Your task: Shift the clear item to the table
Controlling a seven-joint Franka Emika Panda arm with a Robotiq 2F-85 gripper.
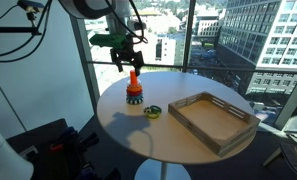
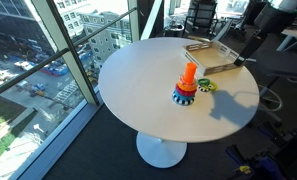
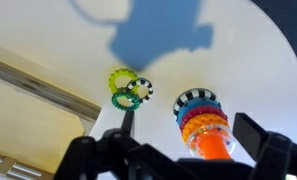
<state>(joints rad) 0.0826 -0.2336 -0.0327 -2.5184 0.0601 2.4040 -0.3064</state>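
Observation:
A ring stacker with an orange post point(image 1: 134, 88) stands on the round white table point(image 1: 118, 128). It also shows in the other exterior view point(image 2: 187, 86) and in the wrist view point(image 3: 198, 112). A clear ring point(image 3: 224, 134) sits on top of the coloured rings, around the post. My gripper point(image 1: 126, 62) hangs above the stacker, open and empty. In the wrist view its fingers point(image 3: 188, 142) stand wide apart either side of the post, without touching it. In the far exterior view the gripper point(image 2: 236, 55) is small and dark.
Three small loose rings, green, yellow and black-white, lie together on the table point(image 1: 152, 111) point(image 2: 204, 87) point(image 3: 130, 88). A rectangular wooden tray point(image 1: 213, 120) point(image 2: 210, 55) rests at the table's side. Large windows stand close behind.

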